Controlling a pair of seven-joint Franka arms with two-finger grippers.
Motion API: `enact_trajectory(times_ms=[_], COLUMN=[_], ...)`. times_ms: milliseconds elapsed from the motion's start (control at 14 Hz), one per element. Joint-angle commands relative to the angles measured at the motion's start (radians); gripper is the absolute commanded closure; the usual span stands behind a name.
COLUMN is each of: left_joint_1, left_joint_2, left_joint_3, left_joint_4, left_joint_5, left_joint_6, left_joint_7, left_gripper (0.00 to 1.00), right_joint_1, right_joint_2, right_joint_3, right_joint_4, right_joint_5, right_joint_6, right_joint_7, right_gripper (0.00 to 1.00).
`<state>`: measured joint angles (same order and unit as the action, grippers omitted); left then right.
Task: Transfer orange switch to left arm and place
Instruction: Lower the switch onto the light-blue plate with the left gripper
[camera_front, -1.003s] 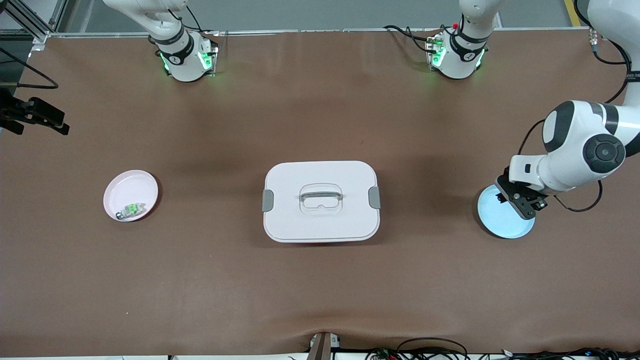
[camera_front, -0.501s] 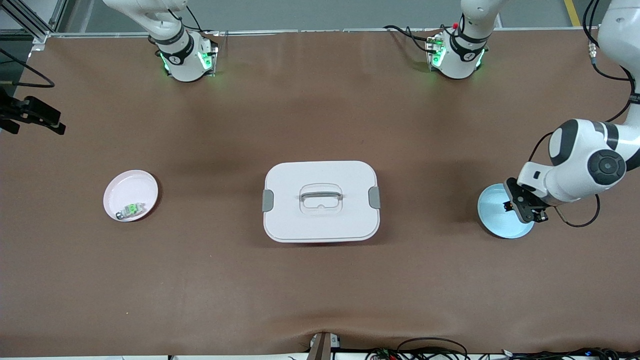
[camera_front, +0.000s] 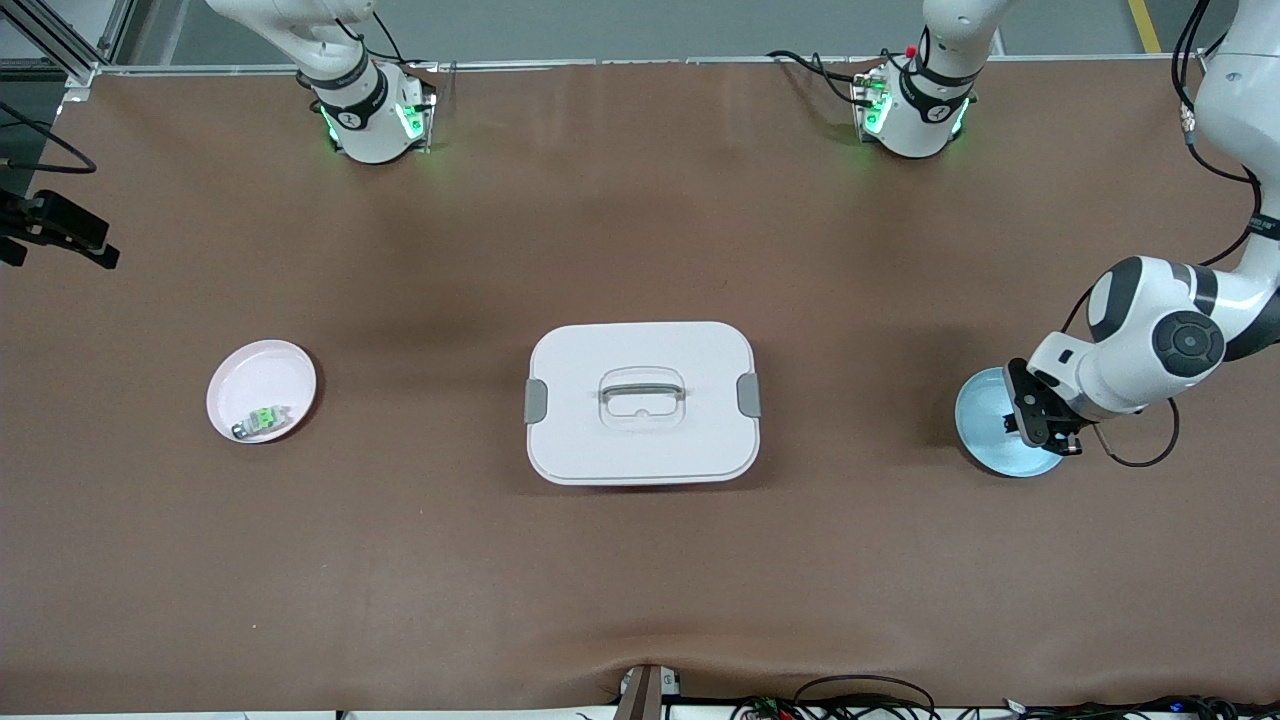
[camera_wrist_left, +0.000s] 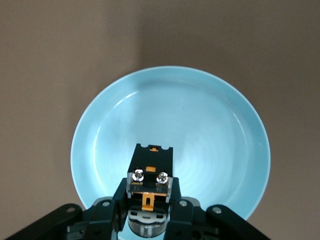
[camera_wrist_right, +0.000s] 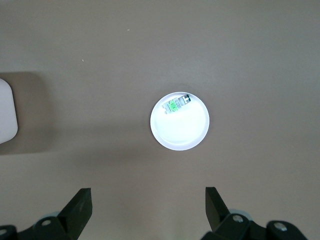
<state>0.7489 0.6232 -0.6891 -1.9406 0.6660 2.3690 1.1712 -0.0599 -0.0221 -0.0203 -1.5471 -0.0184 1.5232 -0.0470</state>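
**Orange switch clamped in the left gripper over the blue plate**

The orange switch (camera_wrist_left: 150, 172) is a small black blocky part with an orange-brown tab and two bright screw heads on its face. It sits pinched between the fingers of the left gripper (camera_wrist_left: 149, 210), held over the blue plate (camera_wrist_left: 225, 125). No writing on it can be read.

The plate is round, glossy and pale blue, with a low raised rim and faint concentric rings in its bottom. It lies near the left arm's end of the table (camera_front: 640, 580), which is covered in a matte brown sheet with a slight ripple along the edge nearest the front camera.

The left arm (camera_front: 1160, 345), white with black bands, bends down sharply at the wrist so its black gripper (camera_front: 1040, 418) points onto the plate.

The box (camera_front: 641, 402) sits mid-table: white plastic, rounded rectangle, smooth lid with a recessed grey handle and a grey latch at each short side.

Toward the right arm's end lies a pale pink plate (camera_front: 261, 390), round and shallow, holding a tiny clear-grey component with a green top (camera_front: 262, 419).

The right gripper (camera_wrist_right: 148, 210) hangs high above that pink plate, jaws spread wide and holding nothing; this arm waits.
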Motion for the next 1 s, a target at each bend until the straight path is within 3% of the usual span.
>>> enact_trajectory(times_ms=[0,286,358,501,931], left_joint_1=[0.007,0.009,0.006,0.001,0.0], left_joint_2=[0.027,0.041,0.041,0.041,-0.005], left_joint_3=[0.0,0.003,0.003,0.002,-0.03], left_joint_4=[-0.001,-0.018,-0.02,-0.021,-0.017], left_joint_5=[0.093,0.104,0.104,0.104,0.098], left_joint_6=[0.036,0.038,0.038,0.036,0.023], left_joint_7=[-0.011,-0.063,-0.082,-0.094,-0.252], left_gripper=[1.0,1.0,0.92,0.0,0.0], right_joint_1=[-0.009,-0.009,-0.009,-0.008,-0.006], right_joint_2=[-0.001,-0.001,-0.001,-0.001,0.001], right_joint_3=[0.01,0.01,0.01,0.01,0.01], right_joint_4=[0.012,0.012,0.012,0.01,0.01], right_joint_5=[-0.006,-0.006,-0.006,-0.006,-0.006], right_joint_6=[-0.009,-0.009,-0.009,-0.009,-0.009], right_joint_7=[0.007,0.007,0.007,0.007,0.007], right_gripper=[0.0,0.0,0.0,0.0,0.0])
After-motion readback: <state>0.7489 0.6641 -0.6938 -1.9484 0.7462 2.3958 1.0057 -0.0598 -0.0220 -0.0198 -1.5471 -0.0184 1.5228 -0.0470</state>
